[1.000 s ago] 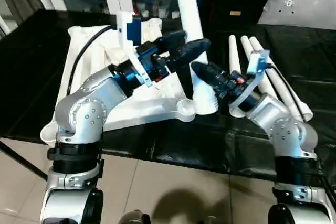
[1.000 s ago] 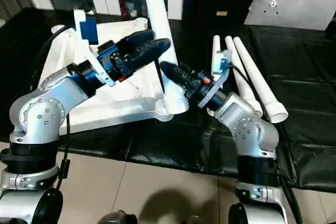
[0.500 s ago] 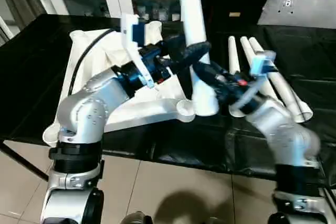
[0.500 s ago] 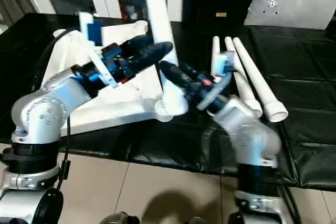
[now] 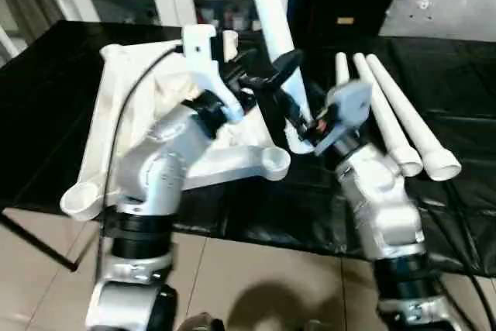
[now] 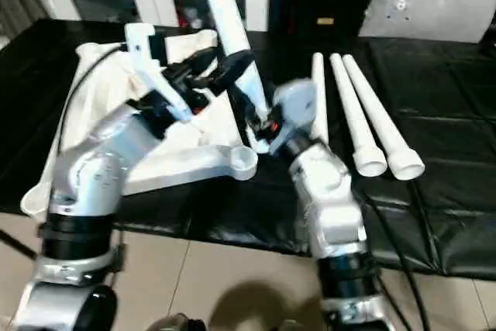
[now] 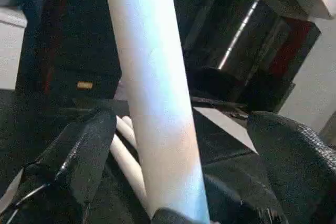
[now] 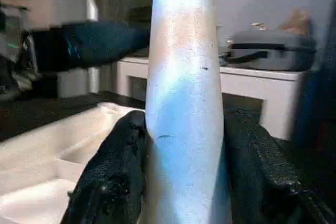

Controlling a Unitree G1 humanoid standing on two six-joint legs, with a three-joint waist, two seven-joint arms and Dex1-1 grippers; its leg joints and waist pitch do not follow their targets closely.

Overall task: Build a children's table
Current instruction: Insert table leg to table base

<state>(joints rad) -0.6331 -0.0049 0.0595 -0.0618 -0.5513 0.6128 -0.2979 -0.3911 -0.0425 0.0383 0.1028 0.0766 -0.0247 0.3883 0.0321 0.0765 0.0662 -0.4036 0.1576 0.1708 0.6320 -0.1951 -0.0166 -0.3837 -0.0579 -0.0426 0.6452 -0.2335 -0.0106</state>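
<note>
The white table top [image 5: 139,114] lies underside-up on the black padded surface [image 5: 434,215]. Three spare legs [image 5: 387,114] rest side by side to its right. A fourth leg [image 5: 273,29] stands tilted near the front corner socket [image 5: 273,162]. The right gripper [image 8: 184,182] pinches it; the left gripper [image 7: 173,150] straddles it, fingers [image 7: 84,150] spread.

**No readable text**

No word, number, brand or sign can be read anywhere. A small tan tag [image 5: 346,20] sits on the dark cabinet at upper centre of the head views, but its face shows no legible marks. The grey cushion [image 5: 446,4] at upper right bears a small dark emblem, too small to make out. The white tube leg [image 8: 185,103] shows only scuffs, no lettering.
</note>
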